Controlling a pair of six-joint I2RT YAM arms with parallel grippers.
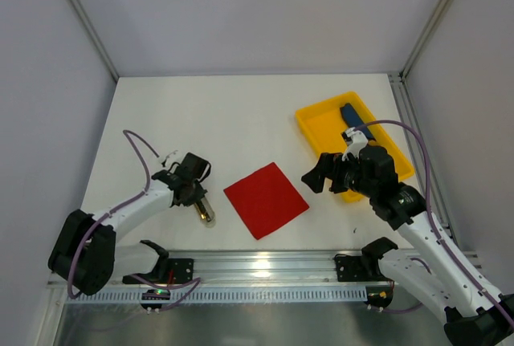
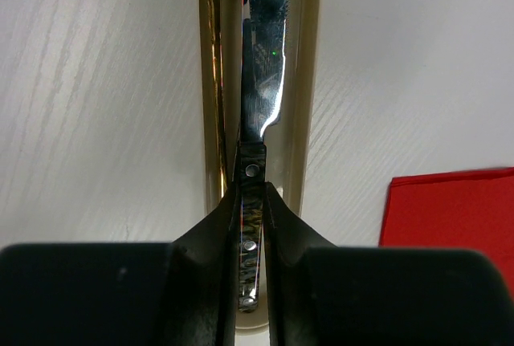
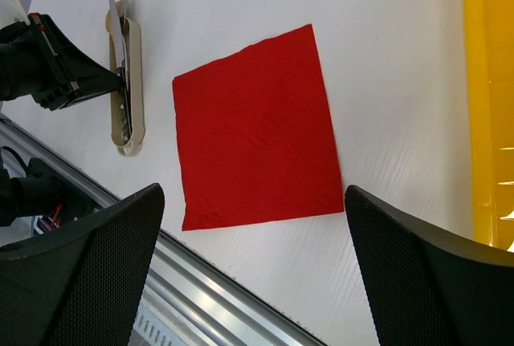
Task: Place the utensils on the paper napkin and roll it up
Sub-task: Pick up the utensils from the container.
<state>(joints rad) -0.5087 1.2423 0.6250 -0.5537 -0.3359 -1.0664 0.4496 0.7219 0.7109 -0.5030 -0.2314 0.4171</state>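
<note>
Left gripper (image 2: pixel 250 193) is pinched tight on the dark handle of the silver serrated utensil (image 2: pixel 263 65). It sits in a beige sleeve (image 2: pixel 301 81) next to the gold spoon (image 2: pixel 213 57), left of the red napkin (image 1: pixel 266 199), which lies flat on the desk (image 1: pixel 241 121). Right gripper (image 1: pixel 318 171) is spread wide, hovering by the yellow tray (image 1: pixel 309 117).

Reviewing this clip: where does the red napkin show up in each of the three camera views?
Top external: the red napkin lies near the centre, slightly low.
Left wrist: only part of it shows, at the lower right edge.
Right wrist: it fills the centre of the picture.
Shared landmark: the beige sleeve holding the utensils, beside the napkin.
</note>
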